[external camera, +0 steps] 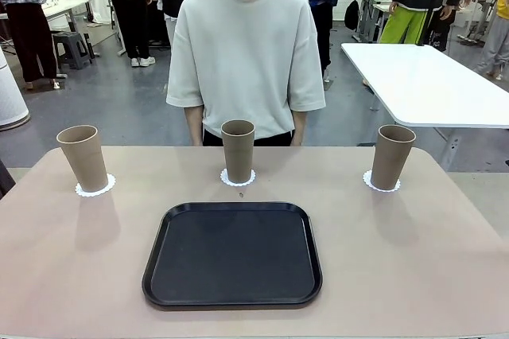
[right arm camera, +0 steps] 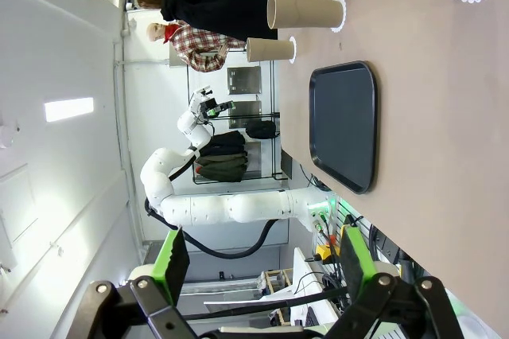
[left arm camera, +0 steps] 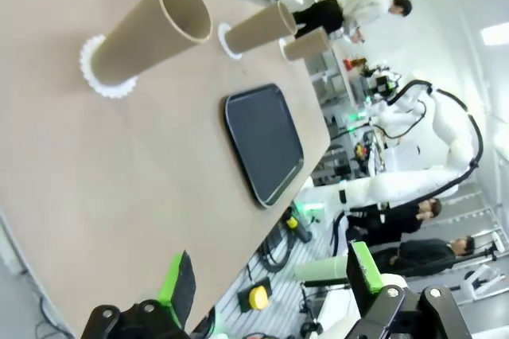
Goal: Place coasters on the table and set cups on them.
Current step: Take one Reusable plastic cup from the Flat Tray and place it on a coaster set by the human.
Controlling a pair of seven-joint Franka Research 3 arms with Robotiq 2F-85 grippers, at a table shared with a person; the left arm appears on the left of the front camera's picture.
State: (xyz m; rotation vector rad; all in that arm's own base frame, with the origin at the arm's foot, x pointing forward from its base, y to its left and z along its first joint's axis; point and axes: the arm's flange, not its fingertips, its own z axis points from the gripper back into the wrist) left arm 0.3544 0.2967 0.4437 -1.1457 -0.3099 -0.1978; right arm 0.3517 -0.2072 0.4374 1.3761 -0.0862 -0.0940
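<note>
Front view: three cups [external camera: 238,151] are seen upright in a row along the far side of the table [external camera: 79,259], each seated on its own coaster [external camera: 95,189], with a black tray [external camera: 232,255] nearer the robot. The left gripper [left arm camera: 270,279] is held with fingers spread and nothing between them, the cups lying well ahead of its fingertips across the table. The right gripper [right arm camera: 261,258] is likewise held apart and empty, the cups being well beyond its fingertips past the tray.

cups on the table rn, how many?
3, each upright on its own coaster along the table's far edge: left cup, middle cup beyond the black tray, right cup. None look hidden.
</note>
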